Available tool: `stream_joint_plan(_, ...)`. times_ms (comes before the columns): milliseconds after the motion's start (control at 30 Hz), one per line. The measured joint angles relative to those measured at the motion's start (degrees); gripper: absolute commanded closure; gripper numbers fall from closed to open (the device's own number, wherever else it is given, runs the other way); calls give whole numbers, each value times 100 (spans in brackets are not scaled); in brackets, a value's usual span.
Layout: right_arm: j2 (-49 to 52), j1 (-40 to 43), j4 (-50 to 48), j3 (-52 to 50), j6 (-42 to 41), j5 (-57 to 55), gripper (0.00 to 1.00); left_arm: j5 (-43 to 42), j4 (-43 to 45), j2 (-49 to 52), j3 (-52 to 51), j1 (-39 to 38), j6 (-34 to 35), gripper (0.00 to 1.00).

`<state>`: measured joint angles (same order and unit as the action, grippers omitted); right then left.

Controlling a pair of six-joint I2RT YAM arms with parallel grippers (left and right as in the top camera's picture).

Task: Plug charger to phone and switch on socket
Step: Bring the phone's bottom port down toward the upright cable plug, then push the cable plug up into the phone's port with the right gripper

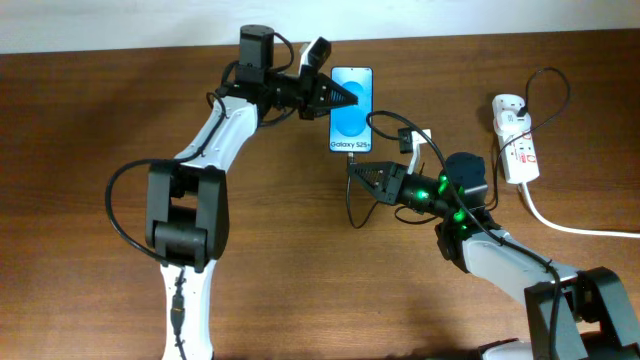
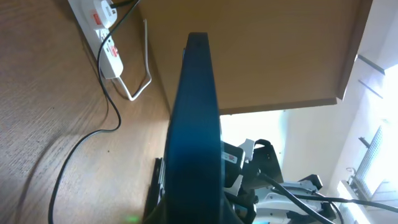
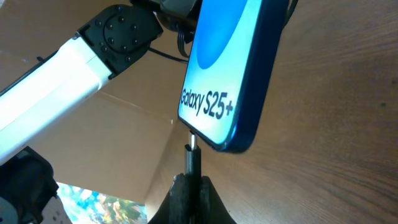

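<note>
1. Overhead: above the brown wooden table [image 1: 80, 150], the slim black-framed smartphone with a bright blue screen [image 1: 352, 115] is held in the air screen up near the far edge. The left gripper [image 1: 340, 97] is clamped on its left side. The right gripper [image 1: 358, 172] sits just below the smartphone's bottom edge. It pinches the tip end of the thin black charger cable [image 1: 349, 200]. The white oblong power strip [image 1: 516, 140], with its thick white cord [image 1: 560, 225], lies well apart to the right.
2. Left wrist: the smartphone [image 2: 196, 112] appears edge-on, with the power strip [image 2: 106, 37] beyond it.
3. Right wrist: closed fingers [image 3: 180, 196] grip the small black connector [image 3: 192, 155]. Its metal tip meets the smartphone's [image 3: 230, 62] bottom edge, though I cannot tell whether it is seated.
</note>
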<state>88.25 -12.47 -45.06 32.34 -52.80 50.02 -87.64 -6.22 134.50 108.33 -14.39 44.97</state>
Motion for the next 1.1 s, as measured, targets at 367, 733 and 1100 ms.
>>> stream_joint_plan(367,0,0,90,0,-15,-4,96,-46,0,0,0,-7,0,100)
stream_joint_plan(733,0,0,92,0,-20,-26,96,-46,2,0,0,-50,-129,100)
stream_joint_plan(1100,0,0,66,0,-59,-66,96,-37,2,0,0,-55,-129,100)
